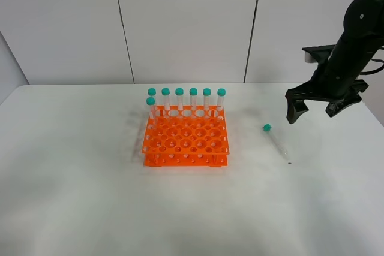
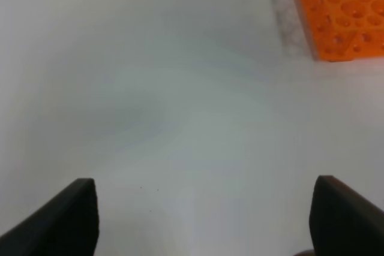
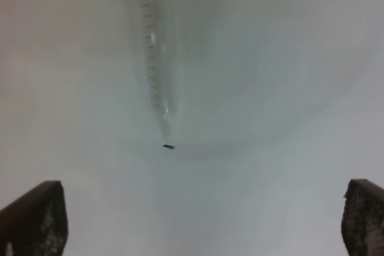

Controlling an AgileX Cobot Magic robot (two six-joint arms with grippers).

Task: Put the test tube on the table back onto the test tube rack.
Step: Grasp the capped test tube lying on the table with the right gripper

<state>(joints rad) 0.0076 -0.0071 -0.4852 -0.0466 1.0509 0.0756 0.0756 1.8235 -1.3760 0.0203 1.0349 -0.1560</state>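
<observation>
A clear test tube (image 1: pixel 276 142) with a teal-green cap lies flat on the white table (image 1: pixel 72 196), to the right of the orange test tube rack (image 1: pixel 186 139). Several alike tubes stand upright in the rack's back row. My right gripper (image 1: pixel 313 111) hangs open in the air above and to the right of the lying tube. The right wrist view shows the tube (image 3: pixel 157 58) on the table ahead of the open fingers (image 3: pixel 36 217). My left gripper (image 2: pixel 204 220) is open over bare table; it does not show in the high view. A corner of the rack (image 2: pixel 342 13) shows in the left wrist view.
A small dark speck (image 3: pixel 168 146) lies on the table just off the tube's pointed tip. A white panelled wall (image 1: pixel 186 22) stands behind the table's far edge.
</observation>
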